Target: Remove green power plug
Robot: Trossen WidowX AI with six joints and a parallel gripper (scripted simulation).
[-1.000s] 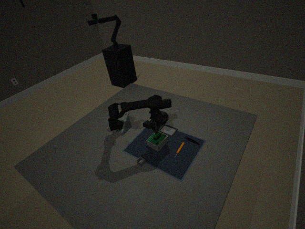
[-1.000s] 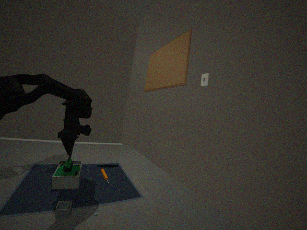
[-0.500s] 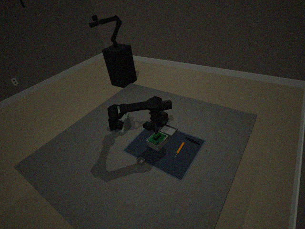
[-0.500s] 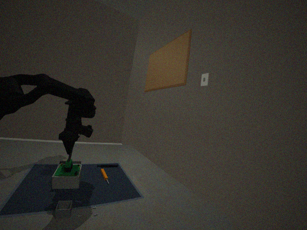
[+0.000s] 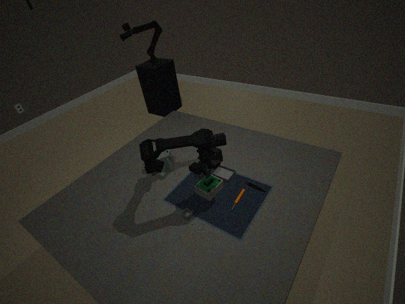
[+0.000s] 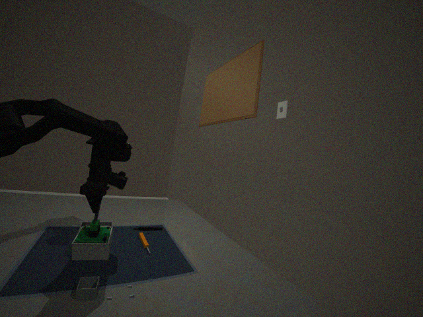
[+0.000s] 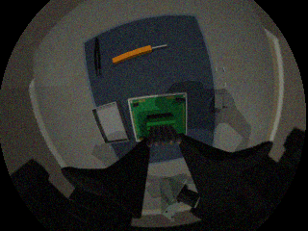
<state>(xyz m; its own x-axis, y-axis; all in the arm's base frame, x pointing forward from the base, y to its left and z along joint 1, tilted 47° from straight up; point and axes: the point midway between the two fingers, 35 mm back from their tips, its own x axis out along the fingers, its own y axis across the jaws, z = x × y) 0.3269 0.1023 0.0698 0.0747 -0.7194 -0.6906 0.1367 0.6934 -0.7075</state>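
- The gripper [image 5: 208,175] [image 6: 96,220] [image 7: 164,139] points down, its narrow fingertips closed on the green power plug [image 5: 209,178] [image 6: 94,226] [image 7: 161,123].
- The plug is at its dark socket [image 6: 94,234] [image 7: 160,116]; how deeply it sits, I cannot tell.
- The black arm [image 5: 176,142] [image 6: 75,121] reaches across high, bends at the wrist and drops steeply, slightly tilted, over the work.
- Beneath lies the flat green circuit board [image 5: 214,186] [image 6: 82,237] [image 7: 178,113], framed by the pale rim of a boxy, straight-walled holder [image 5: 202,193] [image 6: 90,251] [image 7: 130,113].
- Near the holder is the grey tray [image 5: 224,173] [image 7: 112,122], shallow and rectangular, with a darker rim; the plug is outside it.
- Farther off on the dark blue mat [image 5: 228,216] [image 6: 153,266] [image 7: 154,29] lie an orange-handled screwdriver [image 5: 239,196] [image 6: 143,240] [image 7: 132,54] with a thin metallic shaft, and a slender black tool [image 5: 255,187] [image 6: 149,228] [image 7: 97,57].
- By the mat's edge stands a small, open-topped greyish container [image 5: 187,212] [image 6: 87,292].
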